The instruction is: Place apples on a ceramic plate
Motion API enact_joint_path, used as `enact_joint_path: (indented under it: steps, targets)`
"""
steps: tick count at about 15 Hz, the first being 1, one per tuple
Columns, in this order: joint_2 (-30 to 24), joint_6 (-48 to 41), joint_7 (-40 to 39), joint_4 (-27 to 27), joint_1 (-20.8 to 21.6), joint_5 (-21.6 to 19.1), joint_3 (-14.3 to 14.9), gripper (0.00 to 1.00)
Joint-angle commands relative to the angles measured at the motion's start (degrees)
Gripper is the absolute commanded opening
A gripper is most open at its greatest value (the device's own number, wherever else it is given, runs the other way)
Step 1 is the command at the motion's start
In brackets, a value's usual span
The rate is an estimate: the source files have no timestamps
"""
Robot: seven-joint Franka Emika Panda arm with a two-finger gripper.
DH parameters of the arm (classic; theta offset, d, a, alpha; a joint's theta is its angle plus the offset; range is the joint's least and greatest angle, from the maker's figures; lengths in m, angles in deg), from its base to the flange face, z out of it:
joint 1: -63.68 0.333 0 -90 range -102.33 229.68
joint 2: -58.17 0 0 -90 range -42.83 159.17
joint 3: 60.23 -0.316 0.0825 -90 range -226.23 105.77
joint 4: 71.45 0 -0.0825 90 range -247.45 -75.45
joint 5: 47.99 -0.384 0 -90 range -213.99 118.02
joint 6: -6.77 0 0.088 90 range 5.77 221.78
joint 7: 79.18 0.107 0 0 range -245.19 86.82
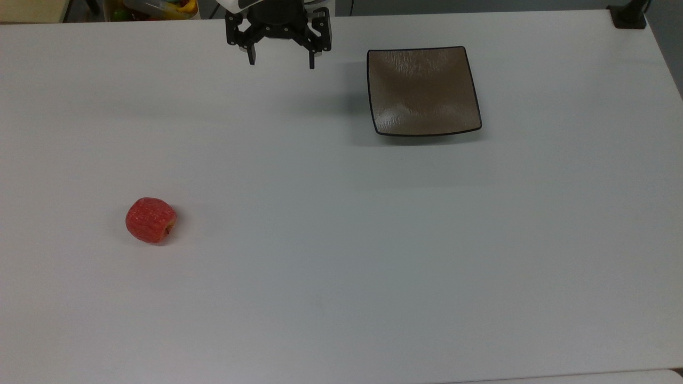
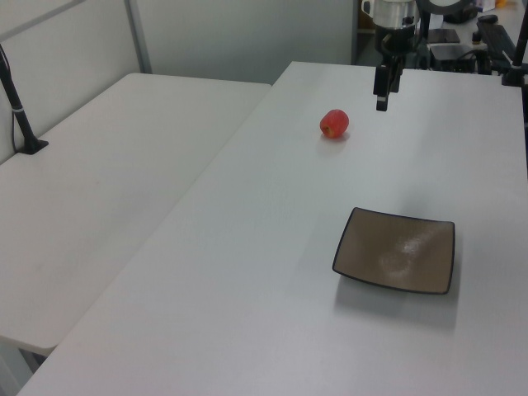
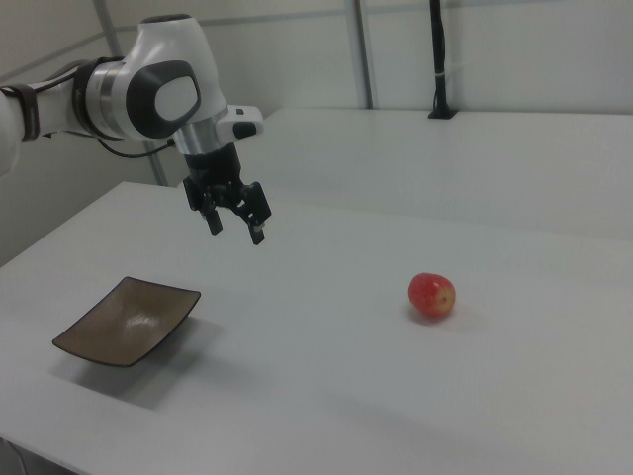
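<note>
The gripper (image 1: 281, 60) is held above the white table (image 1: 341, 266) with its two fingers spread wide apart and nothing between them — it is seen at the upper edge of the top view, pointing down. The apple (image 1: 151, 220) is found well apart from it, lying alone on the table toward the top view's lower left. In the right view the gripper (image 3: 235, 227) is raised clear of the surface, while the apple (image 3: 432, 295) rests to the right view's right of it and lower. The ceramic plate (image 1: 424, 90) is set near the gripper, on the top view's right — it carries nothing. In the left view the apple (image 2: 334, 124) is seen just to the left view's left of the gripper (image 2: 382, 103).
</note>
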Motion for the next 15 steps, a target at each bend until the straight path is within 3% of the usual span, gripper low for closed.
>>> enact_joint_path:
  steps: [1,9,12,15]
  targets:
    - [-1.5,-0.2,-1.4,-1.2,1.3,-0.9,1.3,1.00]
    - [-1.2,0.4,-2.5,-0.9,0.9,-0.4,1.3,1.00]
    - [-1.0,0.7,-7.5,-0.9,-0.1,-0.1,1.4,1.00]
    - [0.5,5.5,-17.3,-0.9,-2.9,0.8,1.4,1.00]
